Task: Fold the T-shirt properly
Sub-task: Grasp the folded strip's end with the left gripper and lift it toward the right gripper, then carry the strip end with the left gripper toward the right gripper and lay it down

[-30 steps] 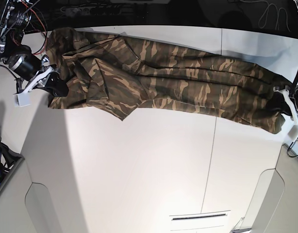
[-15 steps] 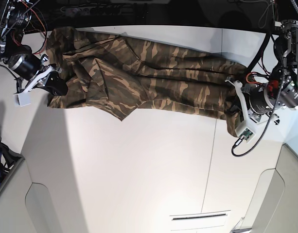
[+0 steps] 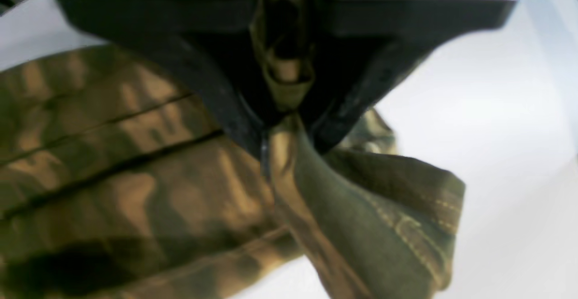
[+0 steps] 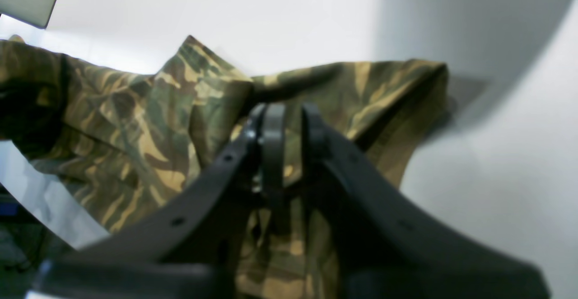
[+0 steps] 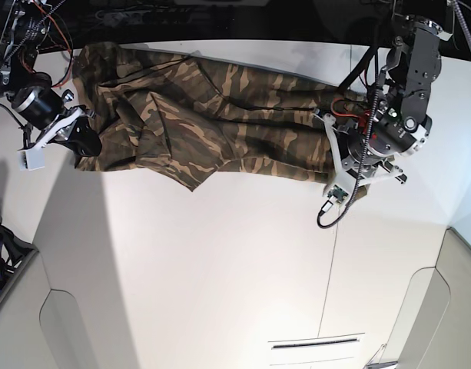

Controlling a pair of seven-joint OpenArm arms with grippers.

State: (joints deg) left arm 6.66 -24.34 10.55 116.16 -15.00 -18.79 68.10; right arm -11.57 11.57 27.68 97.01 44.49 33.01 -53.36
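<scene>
Left hand [image 3: 289, 145] pinches the camouflage T-shirt [image 5: 266, 137] on the white tabletop [image 5: 235, 261].
Right hand [image 4: 291, 118] pinches the shirt's other end; a dark floor area shows at the tabletop's left edge.

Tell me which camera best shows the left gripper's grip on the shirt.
The left wrist view: fabric of the T-shirt bunches between the left gripper's fingertips. The base view shows that gripper's arm but hides the pinch; the right wrist view shows only dark parts at its left edge.
</scene>
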